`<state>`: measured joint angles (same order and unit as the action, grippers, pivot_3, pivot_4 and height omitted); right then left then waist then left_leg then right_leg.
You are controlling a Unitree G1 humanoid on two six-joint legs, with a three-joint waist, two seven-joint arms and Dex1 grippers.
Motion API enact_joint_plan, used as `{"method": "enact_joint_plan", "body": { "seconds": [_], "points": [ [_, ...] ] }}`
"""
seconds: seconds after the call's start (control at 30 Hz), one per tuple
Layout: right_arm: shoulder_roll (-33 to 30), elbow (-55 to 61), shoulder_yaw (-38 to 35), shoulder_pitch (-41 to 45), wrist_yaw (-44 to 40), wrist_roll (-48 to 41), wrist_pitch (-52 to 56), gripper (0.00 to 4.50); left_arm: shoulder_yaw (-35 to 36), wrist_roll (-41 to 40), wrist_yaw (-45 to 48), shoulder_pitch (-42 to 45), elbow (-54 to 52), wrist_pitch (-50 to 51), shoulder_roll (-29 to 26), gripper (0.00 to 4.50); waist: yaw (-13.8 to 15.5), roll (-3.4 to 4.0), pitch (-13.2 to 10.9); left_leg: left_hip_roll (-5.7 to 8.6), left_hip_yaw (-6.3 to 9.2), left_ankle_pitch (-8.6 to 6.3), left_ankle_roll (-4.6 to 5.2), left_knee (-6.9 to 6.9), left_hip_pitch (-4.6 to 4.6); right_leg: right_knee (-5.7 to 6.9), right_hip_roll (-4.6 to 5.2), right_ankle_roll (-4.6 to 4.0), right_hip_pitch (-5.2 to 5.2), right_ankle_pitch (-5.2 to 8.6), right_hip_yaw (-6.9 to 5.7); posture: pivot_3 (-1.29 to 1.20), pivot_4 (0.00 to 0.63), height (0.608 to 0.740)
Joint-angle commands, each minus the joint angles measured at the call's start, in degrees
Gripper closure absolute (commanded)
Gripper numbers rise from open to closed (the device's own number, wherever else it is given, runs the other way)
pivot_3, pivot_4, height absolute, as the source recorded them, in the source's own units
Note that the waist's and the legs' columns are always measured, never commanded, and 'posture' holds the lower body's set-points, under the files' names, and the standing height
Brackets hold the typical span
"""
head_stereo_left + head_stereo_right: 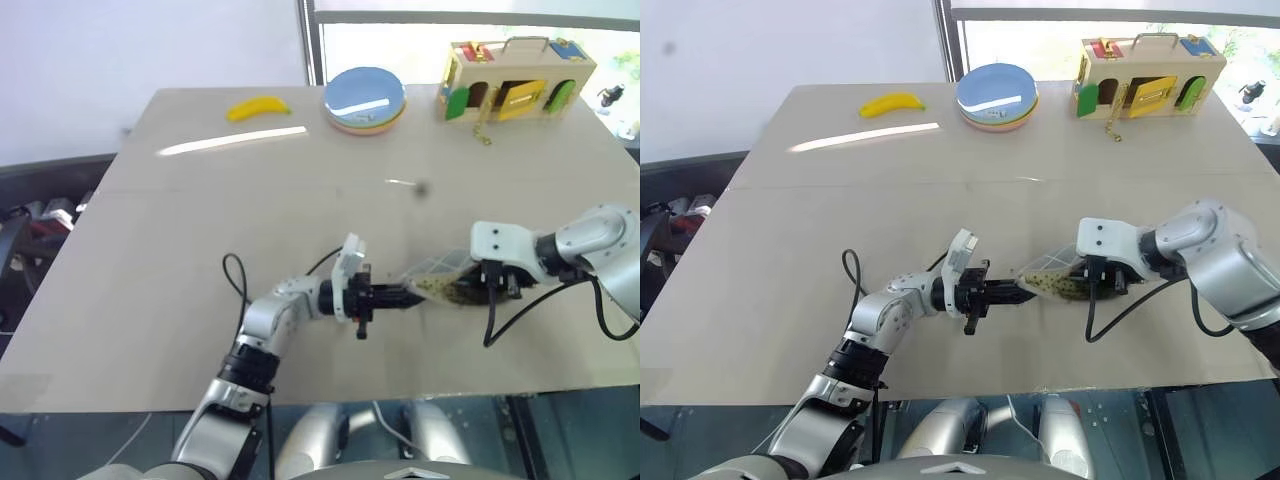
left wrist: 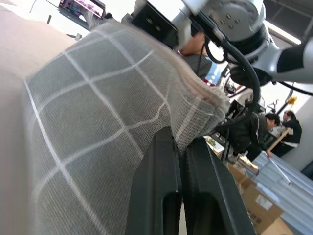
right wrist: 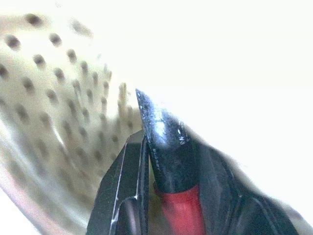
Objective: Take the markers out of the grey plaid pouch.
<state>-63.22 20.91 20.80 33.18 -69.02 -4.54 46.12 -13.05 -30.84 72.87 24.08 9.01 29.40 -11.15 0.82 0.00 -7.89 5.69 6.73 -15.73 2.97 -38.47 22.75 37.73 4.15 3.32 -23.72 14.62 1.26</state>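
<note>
The grey plaid pouch [image 1: 432, 270] is held just above the table [image 1: 200, 220] near its front edge, one edge pinched in the closed left gripper [image 1: 1023, 291]. The right gripper [image 3: 171, 161] is inside the dotted lining, clamped on the dark marker with the red end [image 3: 168, 156]. The marker should be drawn straight out along the pouch's length while the pouch is kept steady, so the fabric is not dragged along.
</note>
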Motion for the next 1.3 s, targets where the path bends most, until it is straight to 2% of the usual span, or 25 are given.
{"method": "enact_joint_plan", "body": {
  "seconds": [0.03, 0.27, 0.4, 0.47, 0.5, 0.63, 1.03, 1.13, 1.2, 1.3],
  "points": [
    [-1.52, 2.63, -4.34, -0.80, 1.45, -0.26, 1.16, 3.65, -0.28, -0.80, 0.76, -0.20, -2.49, -0.18, -0.15, 4.50, 0.01, 0.00, 0.00, 0.00, 0.00, 0.00, 0.00, 0.00, 0.00, 0.00, 0.00, 0.00, 0.00, 0.00, 0.00, 0.00, 0.150, 0.740],
    [-0.62, 5.02, -5.96, -1.40, 1.69, -2.65, 3.71, 3.65, -0.16, 0.12, 0.58, 1.06, -0.49, -1.30, 0.25, 4.50, -0.02, 0.00, 0.00, 0.00, -0.01, 0.00, 0.00, 0.00, 0.00, 0.00, 0.00, 0.00, 0.00, 0.00, 0.01, 0.00, 0.150, 0.740],
    [-1.26, 4.45, -5.78, -2.57, 1.95, -2.43, 1.75, 3.65, -0.01, 0.07, 0.27, 1.43, 0.05, -1.41, 0.79, 4.50, -0.01, 0.00, 0.00, 0.00, -0.01, 0.00, 0.00, 0.00, 0.01, 0.00, 0.00, 0.00, 0.00, 0.00, 0.01, 0.00, 0.150, 0.740],
    [-1.41, 4.02, -5.65, -3.82, 1.86, -2.65, 1.03, 2.60, 0.03, -0.17, 0.05, 1.55, 0.14, -1.23, 1.11, 4.50, 0.01, 0.00, 0.00, 0.00, 0.00, 0.00, 0.00, 0.00, 0.00, 0.00, 0.00, 0.00, 0.00, 0.00, 0.00, 0.00, 0.150, 0.740],
    [-0.86, 3.32, -5.50, -4.30, 2.45, -2.49, 0.69, 2.30, 0.06, -0.37, -0.07, 1.60, 0.12, -0.95, 1.27, 4.50, -0.01, 0.00, 0.00, 0.00, 0.00, 0.00, 0.00, 0.00, 0.01, 0.00, 0.00, 0.00, 0.00, 0.00, 0.00, 0.00, 0.150, 0.740],
    [0.72, 0.96, -4.76, -5.47, 3.93, -1.96, -0.14, 0.43, 0.13, -0.91, -0.07, 1.63, -0.05, 0.12, 1.45, 4.50, -0.03, 0.00, 0.00, 0.00, -0.01, 0.00, 0.00, -0.01, 0.00, 0.01, 0.00, 0.00, 0.00, 0.00, 0.02, 0.00, 0.150, 0.740],
    [2.68, -3.11, -2.77, -6.45, 4.23, -0.49, -3.58, 0.43, -0.03, -0.82, 0.30, 1.44, -0.64, 1.27, 0.85, 4.50, -0.14, 0.00, 0.00, 0.00, -0.02, 0.00, 0.00, -0.01, -0.02, 0.03, -0.02, 0.00, 0.00, 0.00, 0.02, 0.00, 0.150, 0.740],
    [2.74, -3.57, -2.43, -6.84, 4.33, 0.00, -4.30, 1.30, -0.09, -0.79, 0.34, 1.50, -0.58, 1.35, 0.79, 4.50, -0.10, 0.00, 0.00, 0.00, -0.02, 0.00, 0.00, -0.01, -0.02, 0.03, -0.02, 0.00, 0.01, 0.00, 0.02, 0.00, 0.150, 0.740],
    [2.82, -3.70, -2.31, -7.04, 4.41, 0.40, -4.70, 2.35, -0.14, -0.79, 0.32, 1.65, -0.47, 1.39, 0.86, 4.50, -0.07, 0.00, 0.00, 0.00, -0.02, 0.00, 0.00, -0.02, -0.02, 0.03, -0.01, 0.00, 0.01, 0.00, 0.02, 0.00, 0.150, 0.740],
    [3.06, -3.60, -2.27, -7.25, 4.52, 0.80, -4.99, 3.65, -0.17, -0.79, 0.37, 1.79, -0.36, 1.44, 0.89, 4.50, -0.08, -0.01, 0.00, 0.00, -0.02, 0.00, 0.00, -0.02, -0.02, 0.03, -0.01, 0.00, 0.01, 0.00, 0.02, 0.00, 0.150, 0.740]
  ]
}}
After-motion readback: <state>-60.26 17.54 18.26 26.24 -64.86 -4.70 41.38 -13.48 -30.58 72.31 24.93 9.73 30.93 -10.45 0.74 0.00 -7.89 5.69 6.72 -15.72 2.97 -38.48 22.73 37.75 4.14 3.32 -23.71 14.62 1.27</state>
